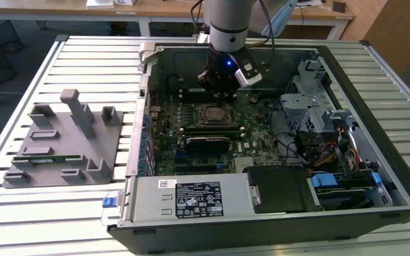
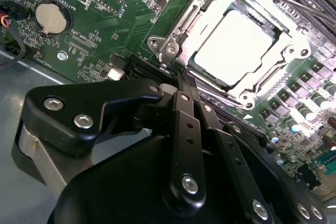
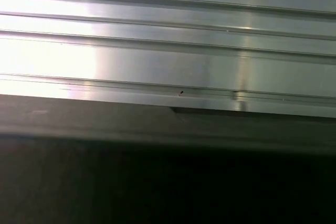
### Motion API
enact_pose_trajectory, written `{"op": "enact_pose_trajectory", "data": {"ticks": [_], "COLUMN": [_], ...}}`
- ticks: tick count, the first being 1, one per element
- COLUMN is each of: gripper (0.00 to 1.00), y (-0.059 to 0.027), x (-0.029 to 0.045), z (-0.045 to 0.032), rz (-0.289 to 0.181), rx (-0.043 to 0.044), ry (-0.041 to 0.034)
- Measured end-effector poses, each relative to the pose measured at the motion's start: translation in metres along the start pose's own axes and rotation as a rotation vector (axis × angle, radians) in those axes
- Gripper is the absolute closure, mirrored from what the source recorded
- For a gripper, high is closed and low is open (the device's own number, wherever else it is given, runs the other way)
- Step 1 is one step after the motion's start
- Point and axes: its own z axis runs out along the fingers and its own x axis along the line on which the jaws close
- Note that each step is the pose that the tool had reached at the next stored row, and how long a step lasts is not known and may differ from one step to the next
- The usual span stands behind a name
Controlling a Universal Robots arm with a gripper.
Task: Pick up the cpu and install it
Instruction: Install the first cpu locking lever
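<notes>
On the exterior view's left, a grey fixture tray (image 1: 62, 146) sits on the slatted aluminium table (image 1: 91, 58), close beside the open computer case (image 1: 276, 213). Moving right into the case, the cpu (image 1: 211, 113) already lies in the motherboard socket (image 1: 212, 105); in the second wrist view the cpu (image 2: 234, 45) shows as a pale square plate seated inside the metal socket frame (image 2: 173, 43). Judging from this, the placing step looks done and the work stands at the seating or release stage; any further move would call for a clean vertical clearance so the chip is not dragged. The gripper (image 1: 219, 88) hangs just above and behind the socket. In the second wrist view its fingers (image 2: 185, 90) look pressed together, pinching nothing, their tips close to the frame's edge.
</notes>
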Motion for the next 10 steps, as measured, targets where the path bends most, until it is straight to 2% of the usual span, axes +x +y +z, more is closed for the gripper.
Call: {"op": "enact_pose_trajectory", "data": {"ticks": [3, 4, 10], "gripper": [0.89, 0.89, 0.89], "y": [0.0000, 0.0000, -0.0003], "x": [0.0000, 0.0000, -0.0001], "z": [-0.0003, -0.0003, 0.0016], "rz": [0.000, 0.000, 0.000], "rx": [0.0005, 0.0032, 0.0326], "ry": [-0.0002, 0.0000, 0.0021]}}
